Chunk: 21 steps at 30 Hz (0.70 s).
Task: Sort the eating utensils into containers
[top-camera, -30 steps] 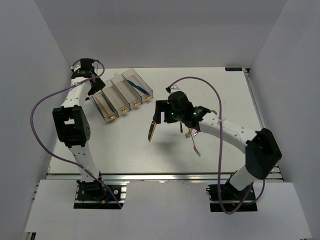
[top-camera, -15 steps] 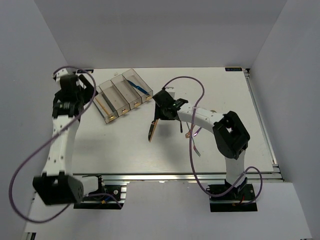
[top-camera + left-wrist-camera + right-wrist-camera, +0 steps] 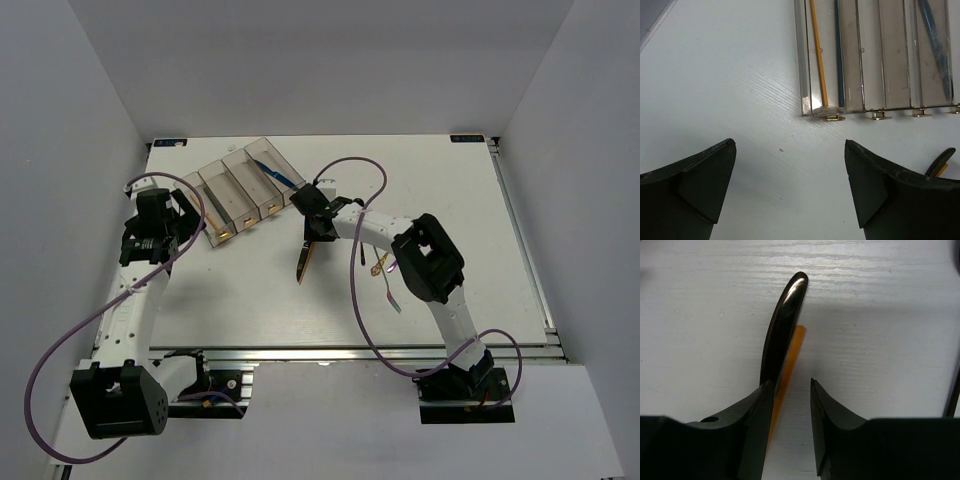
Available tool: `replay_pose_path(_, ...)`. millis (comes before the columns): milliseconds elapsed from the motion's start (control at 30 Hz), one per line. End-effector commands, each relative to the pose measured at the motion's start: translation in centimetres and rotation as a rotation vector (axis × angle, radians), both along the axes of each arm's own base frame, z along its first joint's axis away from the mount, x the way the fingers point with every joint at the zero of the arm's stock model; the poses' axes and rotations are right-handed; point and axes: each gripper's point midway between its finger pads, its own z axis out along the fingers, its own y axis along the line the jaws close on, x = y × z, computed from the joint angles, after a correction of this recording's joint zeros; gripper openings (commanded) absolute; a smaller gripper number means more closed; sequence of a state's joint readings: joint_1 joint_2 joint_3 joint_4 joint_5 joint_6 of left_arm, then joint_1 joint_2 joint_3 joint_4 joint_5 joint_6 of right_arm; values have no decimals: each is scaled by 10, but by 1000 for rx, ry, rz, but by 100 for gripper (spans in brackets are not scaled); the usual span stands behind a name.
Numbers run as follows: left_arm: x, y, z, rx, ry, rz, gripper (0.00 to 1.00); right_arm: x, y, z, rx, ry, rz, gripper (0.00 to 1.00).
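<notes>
Left gripper [image 3: 790, 150]: spread wide, empty, below bins [image 3: 858, 50] at upper right. Right gripper [image 3: 792, 385]: jaws close-set astride orange stick, black handle [image 3: 782, 330] under left finger, centre frame; grip unclear.

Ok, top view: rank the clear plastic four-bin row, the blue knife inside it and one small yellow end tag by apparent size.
1. Clear plastic four-bin row
2. Blue knife
3. Small yellow end tag

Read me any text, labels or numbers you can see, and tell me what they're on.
No legible text in any view.
Yellow tags on the containers: no writing can be made out.
Dark corner mark on the table: too small to read.
</notes>
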State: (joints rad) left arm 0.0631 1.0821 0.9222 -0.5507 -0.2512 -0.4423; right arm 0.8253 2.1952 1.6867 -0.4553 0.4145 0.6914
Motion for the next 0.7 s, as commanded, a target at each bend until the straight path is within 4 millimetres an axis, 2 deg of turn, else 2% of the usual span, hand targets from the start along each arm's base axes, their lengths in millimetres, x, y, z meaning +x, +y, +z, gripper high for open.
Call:
replay_pose_path(0, 5, -3, 19, 4, -72, -26, 98, 1, 0, 11, -16, -26, -37, 40)
replay_pose_path(167, 5, -5, 18, -1, -68, -32, 98, -4, 1, 8, -19, -29, -28, 40)
replay_pose_path(367, 4, -5, 19, 0, -73, -34, 98, -6, -1, -9, -62, 10, -36, 40)
replay_pose_path(600, 5, -5, 19, -2, -73, -37, 98, -19, -22, -25, -118, 54, -69, 36)
replay_pose_path(667, 4, -5, 20, -1, -77, -37, 98, -26, -32, -30, -139, 75, -75, 30)
